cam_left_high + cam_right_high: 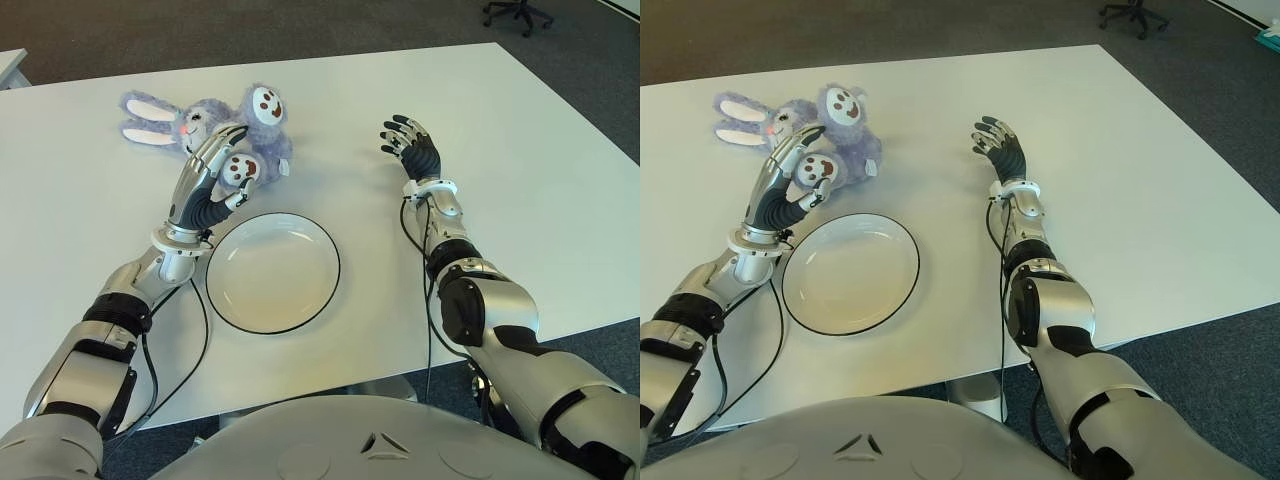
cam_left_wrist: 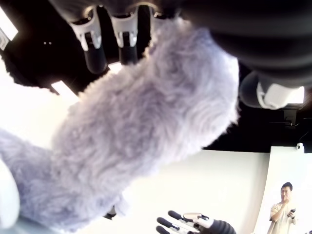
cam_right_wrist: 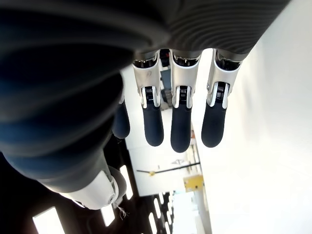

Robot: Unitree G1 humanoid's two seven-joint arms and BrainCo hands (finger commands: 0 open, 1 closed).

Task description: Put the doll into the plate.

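While left hand (image 1: 222,160) is open by doll (image 1: 262,125), plate (image 1: 318,290) bare

Doll (image 1: 225,125): on the table (image 1: 520,180) toward its far left, behind the plate.
Plate (image 1: 272,271): near the front edge, left of centre, nothing in it.
Left hand (image 1: 222,163): open at the doll's near side (between doll and plate).
Right hand (image 1: 410,143): right of the doll and plate, well apart, fingers spread, holding nothing.
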